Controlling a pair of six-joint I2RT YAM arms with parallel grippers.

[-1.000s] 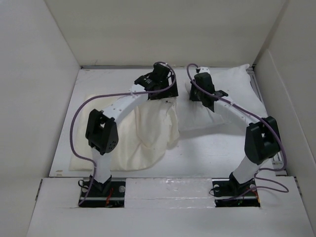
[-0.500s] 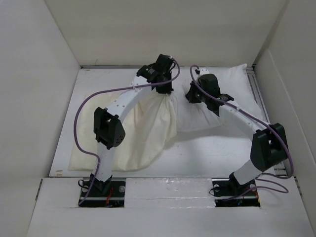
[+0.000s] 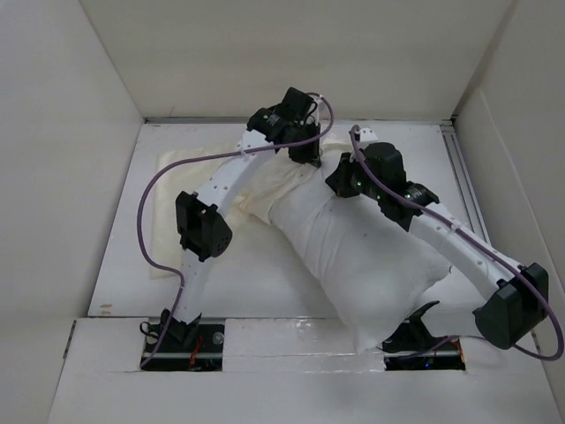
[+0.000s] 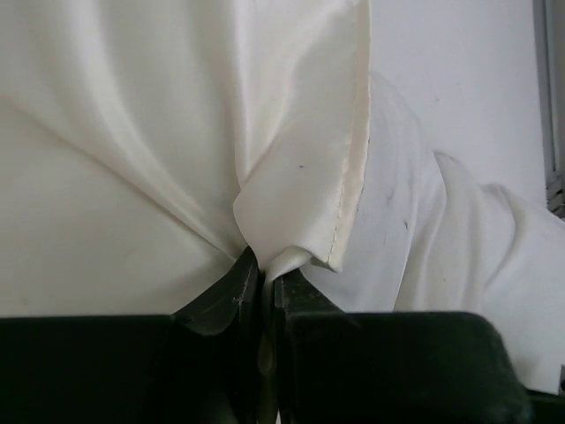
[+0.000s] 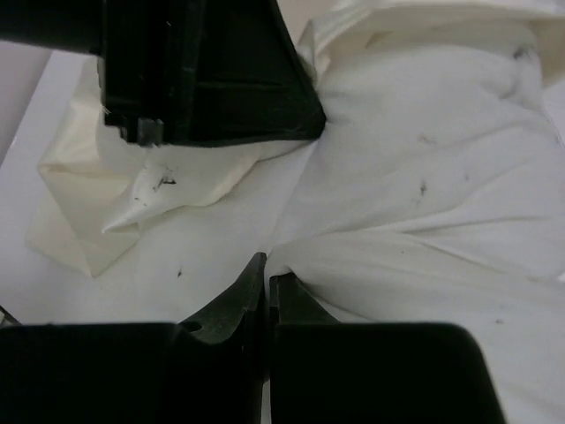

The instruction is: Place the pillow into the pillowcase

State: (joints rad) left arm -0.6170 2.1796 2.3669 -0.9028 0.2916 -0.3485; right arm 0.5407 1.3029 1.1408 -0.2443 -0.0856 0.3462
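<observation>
Both grippers clenched: left gripper (image 4: 267, 269) pinches the hem of the thin cream-yellow fabric pillowcase (image 4: 132, 132); right gripper (image 5: 267, 276) pinches the plump white speckled pillow (image 5: 424, 177), which lies just right of the left fingers (image 4: 221, 300).

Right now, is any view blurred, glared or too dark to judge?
Top external: even light, sharp, but the pillow and the pillowcase differ only by tint. Left wrist: fabric crisp, left gripper near-black, no detail. Right wrist: sharp fabric, right gripper equally dark; no glare anywhere.
</observation>
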